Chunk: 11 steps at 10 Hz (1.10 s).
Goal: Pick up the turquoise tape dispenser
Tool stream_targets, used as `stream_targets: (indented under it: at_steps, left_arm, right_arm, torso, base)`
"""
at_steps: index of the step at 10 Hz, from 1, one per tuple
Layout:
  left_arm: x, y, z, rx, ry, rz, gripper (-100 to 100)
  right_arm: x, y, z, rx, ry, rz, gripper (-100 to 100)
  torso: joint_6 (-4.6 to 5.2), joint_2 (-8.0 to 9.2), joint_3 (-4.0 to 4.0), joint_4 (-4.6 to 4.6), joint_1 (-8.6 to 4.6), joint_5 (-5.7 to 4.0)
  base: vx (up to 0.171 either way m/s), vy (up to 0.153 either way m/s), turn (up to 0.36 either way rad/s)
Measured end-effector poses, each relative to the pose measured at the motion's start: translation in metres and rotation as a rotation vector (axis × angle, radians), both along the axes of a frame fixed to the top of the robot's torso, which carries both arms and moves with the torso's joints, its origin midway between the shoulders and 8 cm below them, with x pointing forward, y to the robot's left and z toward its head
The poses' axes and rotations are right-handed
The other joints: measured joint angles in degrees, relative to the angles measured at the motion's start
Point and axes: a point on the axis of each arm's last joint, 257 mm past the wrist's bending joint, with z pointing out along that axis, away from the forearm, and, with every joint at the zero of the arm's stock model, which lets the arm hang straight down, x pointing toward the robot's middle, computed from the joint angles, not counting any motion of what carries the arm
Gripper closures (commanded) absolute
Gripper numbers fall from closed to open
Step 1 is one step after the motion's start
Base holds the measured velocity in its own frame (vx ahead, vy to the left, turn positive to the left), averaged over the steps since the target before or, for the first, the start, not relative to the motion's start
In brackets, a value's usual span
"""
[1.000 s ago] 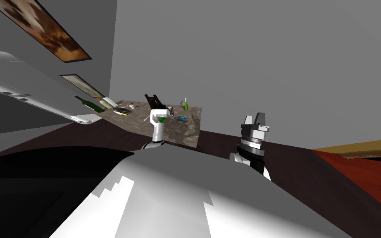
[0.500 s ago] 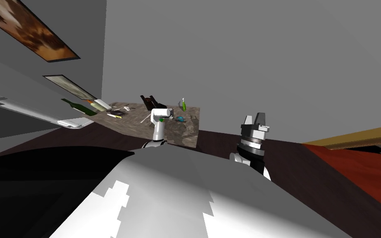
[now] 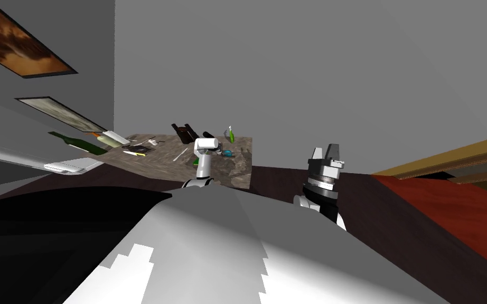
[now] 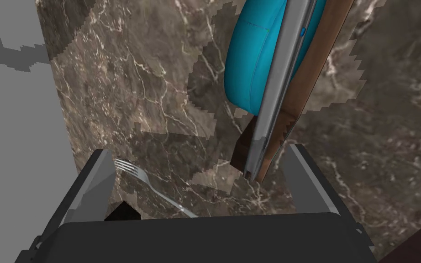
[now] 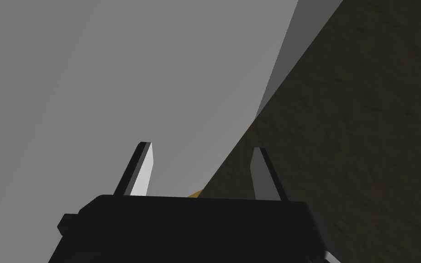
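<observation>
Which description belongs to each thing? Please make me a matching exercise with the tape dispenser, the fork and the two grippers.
Things:
1. tape dispenser
2. fork
3. left gripper
4. right gripper

Descriptions:
A. open, over the marble table
B. turquoise body with grey and brown parts
C. open, away from that table
D. silver, lying on that table

Pairs: 1-B, 2-D, 3-A, 4-C.

Fork (image 4: 148,182) lies on brown marbled table (image 4: 127,91); small green bottle (image 3: 231,135) near far edge
</observation>
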Motion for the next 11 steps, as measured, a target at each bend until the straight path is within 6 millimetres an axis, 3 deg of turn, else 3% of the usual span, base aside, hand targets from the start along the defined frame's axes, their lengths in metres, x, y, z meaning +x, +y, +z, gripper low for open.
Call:
stream_targets:
  at_steps: [6,7,8,11]
  left_arm:
    - [-0.031,-0.003,-0.035,-0.033,0.193,0.012,-100]
    - [-0.032,-0.003,-0.036,-0.034,0.198,0.011,0]
    - [-0.032,-0.003,-0.036,-0.034,0.198,0.011,-100]
    - [-0.028,-0.003,-0.048,-0.034,0.199,0.01,-100]
  right_arm:
    - [0.0,0.0,0.0,0.0,0.0,0.0,0]
    - [0.0,0.0,0.0,0.0,0.0,0.0,0]
    - [0.0,0.0,0.0,0.0,0.0,0.0,0]
    - [0.0,0.0,0.0,0.0,0.0,0.0,0]
  torso:
    - [0.01,0.0,0.0,0.0,-0.01,0.0]
    - [-0.02,0.02,0.01,0.01,-0.03,-0.01]
    - [-0.01,0.04,0.02,0.01,-0.05,-0.01]
    - [-0.01,-0.02,-0.01,0.0,-0.03,-0.01]
  base:
    - [0.011,0.014,-0.135]
    - [0.0,0.0,0.0]
    - [0.011,0.006,0.004]
    - [0.016,0.006,0.003]
